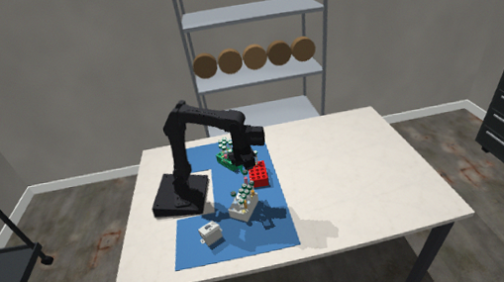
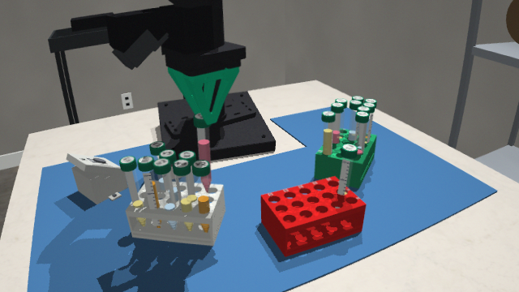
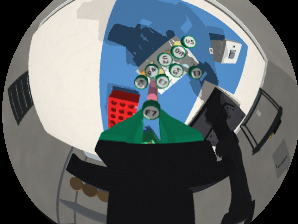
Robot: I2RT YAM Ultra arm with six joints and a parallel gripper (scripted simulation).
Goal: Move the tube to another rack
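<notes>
- While the top view is too distant to read wells, it shows the gripper [image 1: 243, 162] hanging between the green source rack [image 1: 227, 162] and the white destination rack [image 1: 243, 207], with the red rack [image 1: 259, 176] just beside it and the DONE button box [image 1: 210, 232] on the white rack's far side from the green one. Nothing has been pressed as far as I can judge.
- From the exterior view, the pickup looks done: the pink-filled 15 mL tube [image 2: 203, 152] hangs upright from the clenched green claw, held just under its cap, its tip at the white rack's top plate near the edge toward the arm's base [image 2: 259, 139]. Whether the tip is already inside a well, or which well, I cannot tell. Seating, release and the button press remain.
- Seen from the wrist, the tube's cap sits between the green fingers, its pink body pointing down at the white rack's cluster of capped tubes [image 3: 174, 63], on the side of the cluster nearest the red rack.
</notes>
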